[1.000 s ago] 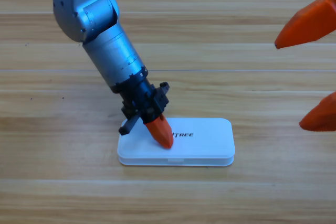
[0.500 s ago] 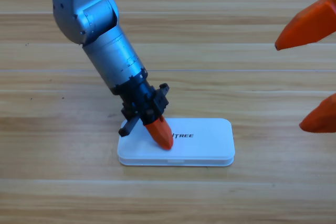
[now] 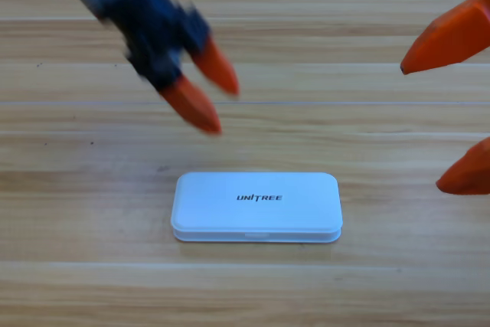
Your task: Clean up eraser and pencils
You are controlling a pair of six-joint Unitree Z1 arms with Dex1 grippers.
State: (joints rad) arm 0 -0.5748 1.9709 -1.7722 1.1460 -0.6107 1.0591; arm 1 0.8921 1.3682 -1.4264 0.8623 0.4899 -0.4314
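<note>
The white case (image 3: 256, 207) lies closed and flat on the wooden surface (image 3: 76, 266), with bare wood on every side of it. The left pincer (image 3: 215, 103) hangs above the wood up and to the left of the case, apart from it, its orange jaws spread. The right pincer (image 3: 452, 124) sits at the right edge, jaws wide, well apart from the case. Nothing stands over the lid.
</note>
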